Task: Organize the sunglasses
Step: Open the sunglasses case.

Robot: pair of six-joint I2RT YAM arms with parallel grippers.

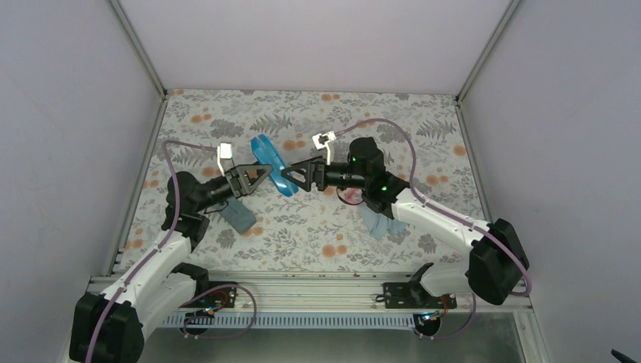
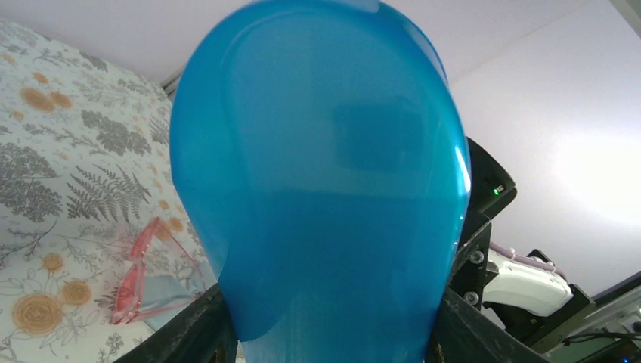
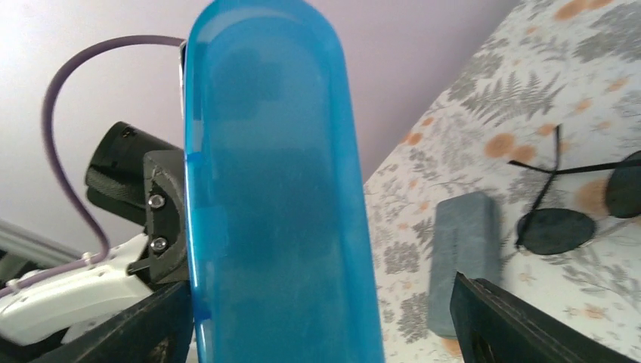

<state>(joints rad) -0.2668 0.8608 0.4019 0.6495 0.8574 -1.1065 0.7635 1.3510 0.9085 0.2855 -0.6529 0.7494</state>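
Note:
An oblong blue case [image 1: 272, 168] hangs above the middle of the table between my two grippers. My left gripper [image 1: 264, 176] is shut on it, and its fingers [image 2: 189, 325] press both sides of the case [image 2: 317, 189]. My right gripper [image 1: 291, 178] stands open around the case's other end [image 3: 280, 212], with a wide gap at its right finger [image 3: 521, 325]. The pink-red sunglasses [image 2: 140, 276] lie on a light blue cloth [image 2: 162, 299], partly under the right arm [image 1: 349, 195]. The black sunglasses [image 3: 559, 227] lie unfolded on the table.
A grey case [image 1: 240, 215] lies below the left gripper, next to the black sunglasses in the right wrist view [image 3: 462, 257]. A light blue cloth [image 1: 378, 224] sticks out under the right arm. Walls enclose the flowered table [image 1: 317, 234] on three sides.

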